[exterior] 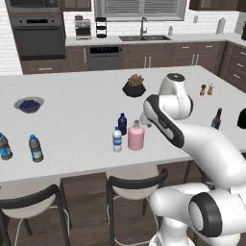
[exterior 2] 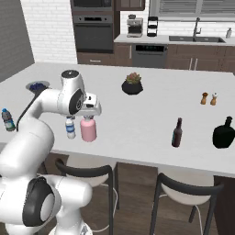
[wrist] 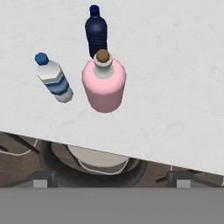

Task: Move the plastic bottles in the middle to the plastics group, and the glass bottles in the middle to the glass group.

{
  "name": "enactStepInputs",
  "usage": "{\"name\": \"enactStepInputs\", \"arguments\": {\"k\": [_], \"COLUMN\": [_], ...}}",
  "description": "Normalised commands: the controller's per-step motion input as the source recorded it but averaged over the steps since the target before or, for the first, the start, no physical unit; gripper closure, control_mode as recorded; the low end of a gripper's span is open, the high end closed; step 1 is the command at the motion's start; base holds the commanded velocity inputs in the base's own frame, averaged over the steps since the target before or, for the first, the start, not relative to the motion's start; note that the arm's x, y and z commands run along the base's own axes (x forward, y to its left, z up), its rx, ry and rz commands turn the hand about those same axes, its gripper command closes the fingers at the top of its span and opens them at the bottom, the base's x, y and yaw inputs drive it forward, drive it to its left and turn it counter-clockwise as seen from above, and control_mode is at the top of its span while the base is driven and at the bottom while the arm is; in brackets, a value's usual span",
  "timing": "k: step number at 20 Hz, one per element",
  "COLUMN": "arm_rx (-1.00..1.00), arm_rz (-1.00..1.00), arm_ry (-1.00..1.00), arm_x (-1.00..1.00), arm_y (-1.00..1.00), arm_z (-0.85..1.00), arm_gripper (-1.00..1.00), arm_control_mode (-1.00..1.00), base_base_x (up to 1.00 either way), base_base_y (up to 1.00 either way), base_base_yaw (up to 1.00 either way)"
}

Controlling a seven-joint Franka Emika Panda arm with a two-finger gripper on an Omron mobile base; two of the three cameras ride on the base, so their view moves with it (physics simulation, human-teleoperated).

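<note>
pink bottle (wrist: 104,85), two plastic bottles (wrist: 54,80) beside.

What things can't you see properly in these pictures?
- Navy bottle, right base view: mostly hidden behind the robot's arm.
- Gripper, left base view: fingers covered by the arm.
- Leftmost water bottle, left base view: cut by the left edge.
- Shakers: too small to tell salt from pepper.

Two cameras behind the arm look forward and down across the white island counter (exterior: 72,125), both sharing the pink bottle (exterior: 136,136). A hand camera looks steeply down, close above it.
</note>
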Motion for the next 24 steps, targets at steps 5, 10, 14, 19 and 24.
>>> {"name": "enactStepInputs", "arguments": {"k": [5, 10, 14, 19, 24], "arm_rx": [0.0, -0.01, -0.05, -0.03, -0.01], "arm_rz": [0.18, 0.12, 0.0, -0.06, -0.14], "arm_ry": [0.02, 0.1, 0.08, 0.06, 0.05], "arm_x": [0.51, 0.36, 0.25, 0.18, 0.14], "arm_y": [0.05, 0.21, 0.39, 0.06, 0.0], "arm_z": [-0.04, -0.03, -0.18, -0.26, -0.31], "arm_gripper": [-1.0, -1.0, -1.0, -1.0, -1.0], "arm_control_mode": [-1.0, -1.0, -1.0, -1.0, -1.0], "base_base_x": [0.0, 0.0, 0.0, 0.0, 0.0], "base_base_y": [0.0, 0.0, 0.0, 0.0, 0.0], "base_base_yaw": [0.0, 0.0, 0.0, 0.0, 0.0]}}
